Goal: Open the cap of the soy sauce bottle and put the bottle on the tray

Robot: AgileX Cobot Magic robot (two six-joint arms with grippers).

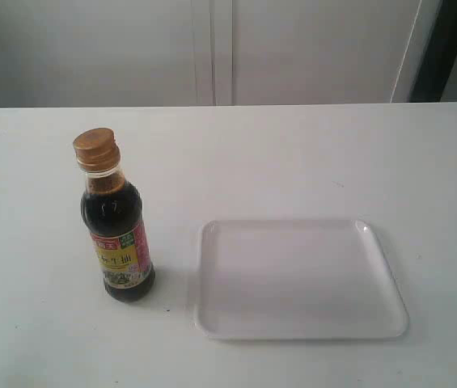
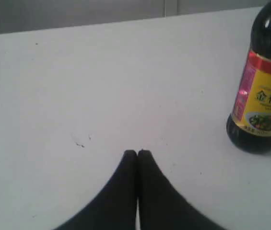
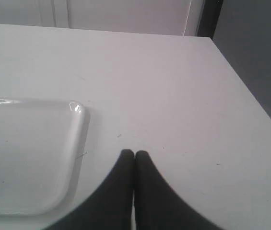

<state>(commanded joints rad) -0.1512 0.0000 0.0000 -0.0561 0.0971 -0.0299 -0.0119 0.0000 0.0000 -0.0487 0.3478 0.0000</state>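
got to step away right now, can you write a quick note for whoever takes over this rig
Left gripper: shut, empty, low over the table, with the soy sauce bottle off to one side.
Right gripper: shut, empty, over bare table next to a corner of the tray.
Bottle: upright on the table, left of the tray in the exterior view and apart from it.
Cap: on the neck and looks closed.
Tray: nothing on it.
Done: nothing yet.
Left: open the cap, then set the bottle on the tray.
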